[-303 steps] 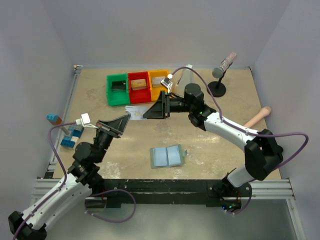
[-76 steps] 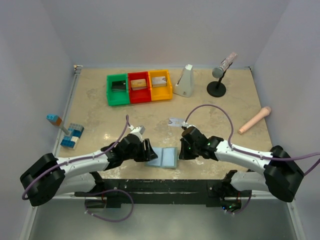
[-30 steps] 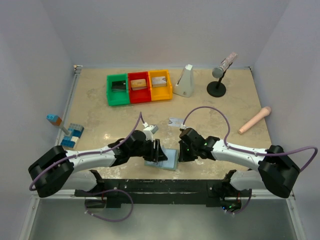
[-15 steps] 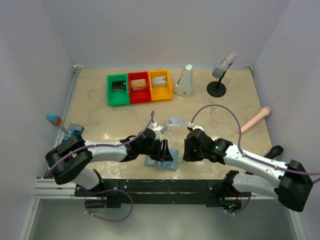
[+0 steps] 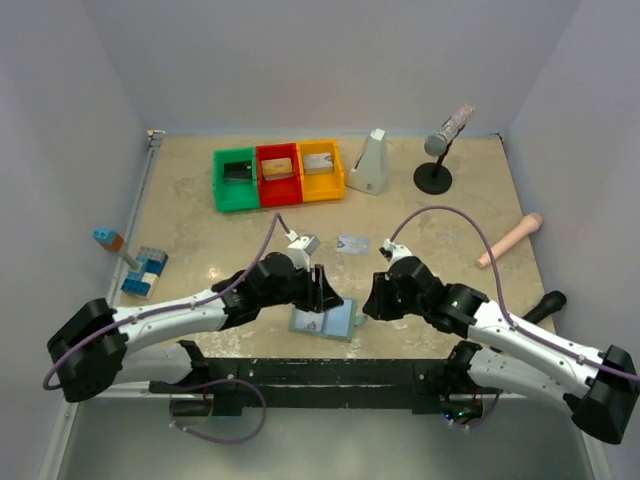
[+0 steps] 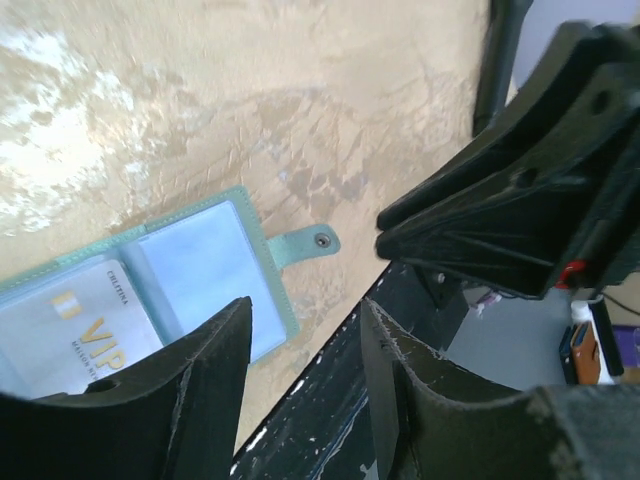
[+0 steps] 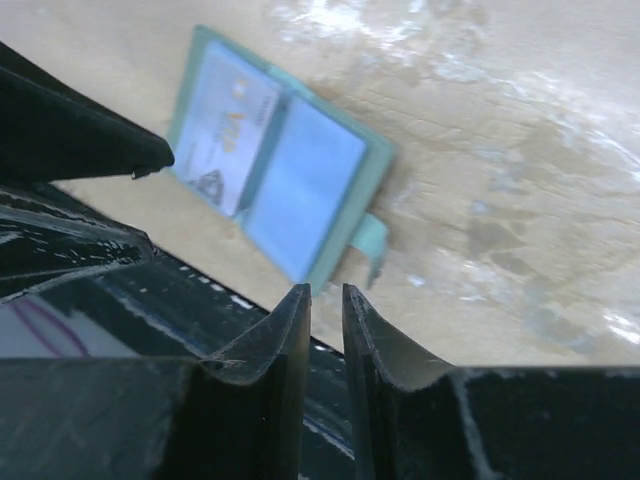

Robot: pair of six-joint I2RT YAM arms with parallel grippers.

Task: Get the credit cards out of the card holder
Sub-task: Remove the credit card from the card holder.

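left pincer [image 6: 303,325] is hovering close over the card holder [image 6: 205,270], its fingers partly spread and gripping nothing. we are seeing the right pincer [image 7: 318,298] just to the right of the holder, its fingers drawn to a slim gap with nothing between them. the card holder is lying open and flat on the tabletop [image 5: 200,230] close to the near edge, pale blue pockets facing up and its snap tab [image 6: 305,242] sticking out on the side toward the right pincer. a pale card [image 6: 75,322] with gold vip lettering is sitting in the pocket away from the tab; the other pocket is showing plain blue. farther back, a silver-grey card [image 5: 353,243] is resting flat on the tabletop, well apart from the holder. at the far side we are finding a green bin [image 5: 235,200] holding a black card [image 5: 237,172], with a red bin [image 5: 280,195] and a yellow bin [image 5: 322,190] standing beside it in a row.
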